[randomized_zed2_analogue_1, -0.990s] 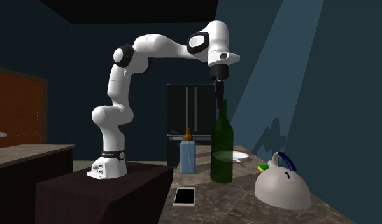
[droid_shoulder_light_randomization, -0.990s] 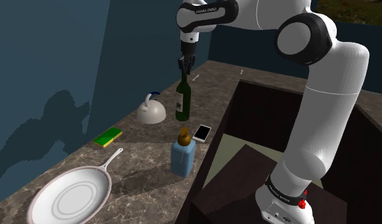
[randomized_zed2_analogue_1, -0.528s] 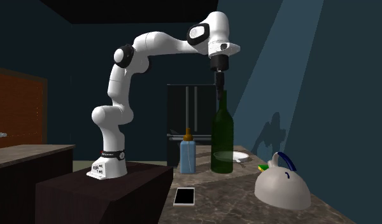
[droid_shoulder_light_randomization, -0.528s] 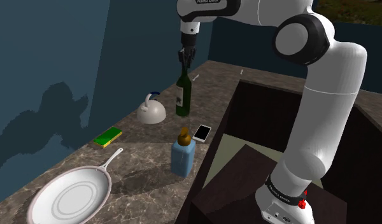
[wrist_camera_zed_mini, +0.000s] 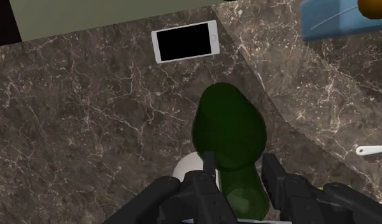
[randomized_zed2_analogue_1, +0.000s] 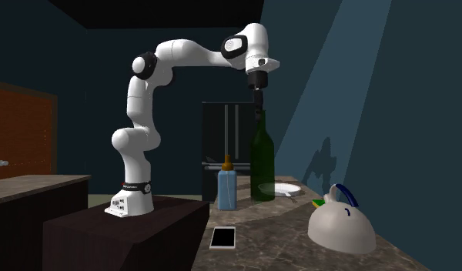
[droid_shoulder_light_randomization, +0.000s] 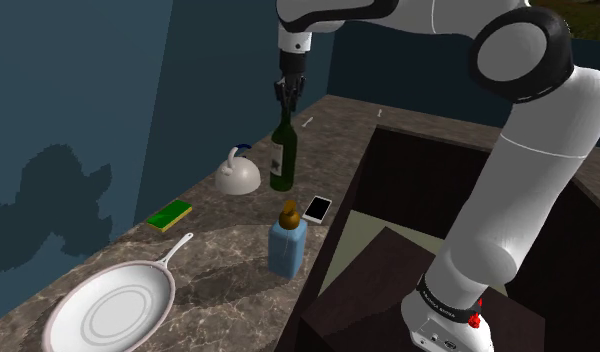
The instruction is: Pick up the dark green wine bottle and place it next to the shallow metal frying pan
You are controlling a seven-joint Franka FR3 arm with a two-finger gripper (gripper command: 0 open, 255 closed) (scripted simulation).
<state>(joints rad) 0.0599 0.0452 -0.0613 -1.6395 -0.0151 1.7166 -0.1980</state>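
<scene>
Dark green wine bottle (droid_shoulder_light_randomization: 281, 155), upright toward the marble countertop's (droid_shoulder_light_randomization: 228, 255) far corner in the shoulder view, is pinched at the neck by the black gripper (droid_shoulder_light_randomization: 287, 95). So high a hold could let it swing against the white domed kettle (droid_shoulder_light_randomization: 236, 178). From the second exterior view it looks plumb. Wrist view: fingers (wrist_camera_zed_mini: 272, 175) nearly together, clasping the neck.

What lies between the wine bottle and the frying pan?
Shoulder view: bare counter from wine bottle to frying pan; green sponge and white kettle flank it toward the wall, blue bottle toward the stand.
</scene>
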